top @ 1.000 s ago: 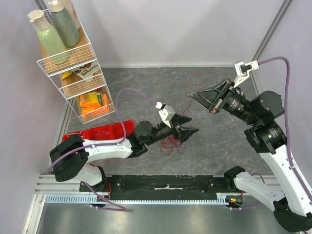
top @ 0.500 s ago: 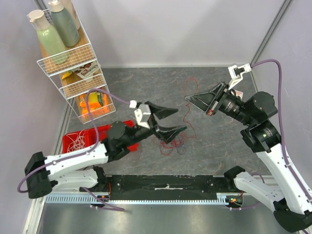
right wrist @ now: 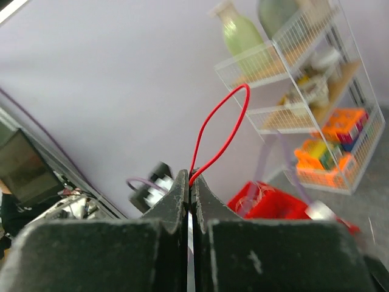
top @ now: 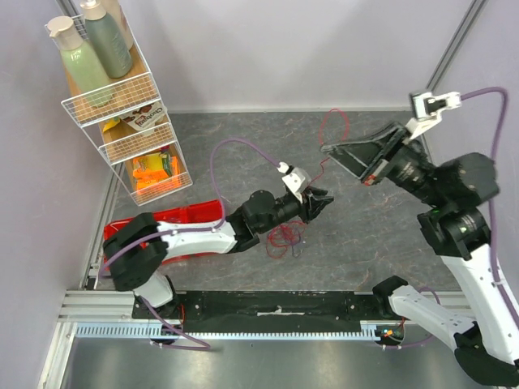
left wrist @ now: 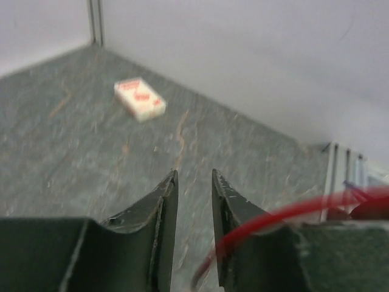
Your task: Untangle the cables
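The cables lie in a small red and dark tangle (top: 282,237) on the grey floor. One red cable (top: 318,172) rises from it past my left gripper (top: 321,199) to my right gripper (top: 326,148), and a red loop (top: 333,121) stands out beyond those tips. The right gripper (right wrist: 189,176) is shut on that red cable (right wrist: 234,115). In the left wrist view, my left gripper (left wrist: 194,174) shows a narrow gap between its jaws. The red cable (left wrist: 292,213) crosses over the right finger and dips into the gap low down, and the tips touch nothing.
A red bin (top: 174,223) holding pale thin wires sits left of the tangle. A white wire rack (top: 122,105) with bottles and packets stands at the back left. A small white and red box (left wrist: 140,98) lies on the floor far ahead of the left gripper.
My left gripper has swung in to the raised red cable, and its jaws have narrowed from wide apart. The right gripper has lifted and drawn back to the right with the cable.
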`<state>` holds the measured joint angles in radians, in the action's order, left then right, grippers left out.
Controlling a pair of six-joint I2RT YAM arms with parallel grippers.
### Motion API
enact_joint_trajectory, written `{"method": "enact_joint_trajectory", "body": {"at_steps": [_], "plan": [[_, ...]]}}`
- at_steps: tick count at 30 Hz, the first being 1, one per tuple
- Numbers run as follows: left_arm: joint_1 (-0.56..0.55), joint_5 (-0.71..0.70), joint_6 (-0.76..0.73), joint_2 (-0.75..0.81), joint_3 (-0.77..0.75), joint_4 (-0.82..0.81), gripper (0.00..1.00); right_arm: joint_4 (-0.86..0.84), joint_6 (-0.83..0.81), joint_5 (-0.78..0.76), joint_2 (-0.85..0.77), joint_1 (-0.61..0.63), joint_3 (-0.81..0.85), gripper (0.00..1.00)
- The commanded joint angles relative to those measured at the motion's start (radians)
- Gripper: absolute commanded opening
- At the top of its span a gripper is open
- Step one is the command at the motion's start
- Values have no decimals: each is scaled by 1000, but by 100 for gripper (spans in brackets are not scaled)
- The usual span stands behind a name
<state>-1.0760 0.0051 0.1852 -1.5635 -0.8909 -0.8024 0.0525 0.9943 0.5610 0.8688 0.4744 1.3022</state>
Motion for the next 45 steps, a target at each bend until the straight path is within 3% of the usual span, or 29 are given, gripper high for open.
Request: {"method": "enact_joint_trajectory", "body": {"at_steps": [1,7,14,23,30,35,45], "plan": [[39,-51,63,-102,52,-187,31,-86,30,-4,-5,-2,181,0],[119,-10,145,-213,69,-235,20,-88,3,-39,-27,-2,354,0],[209,-10,204,-254,78,-141,16,38,-173,-137,-57,-2,618,0],[252,-76,172,-211,98,6,16,135,-361,-320,-140,-2,632,0],[332,-103,230,-201,112,84,16,268,-509,-512,-162,-3,699,0],[383,-68,260,-205,133,75,18,288,-580,-550,-162,-3,781,0],[412,-21,223,-127,170,66,38,285,-597,-611,-180,-3,671,0]]}}
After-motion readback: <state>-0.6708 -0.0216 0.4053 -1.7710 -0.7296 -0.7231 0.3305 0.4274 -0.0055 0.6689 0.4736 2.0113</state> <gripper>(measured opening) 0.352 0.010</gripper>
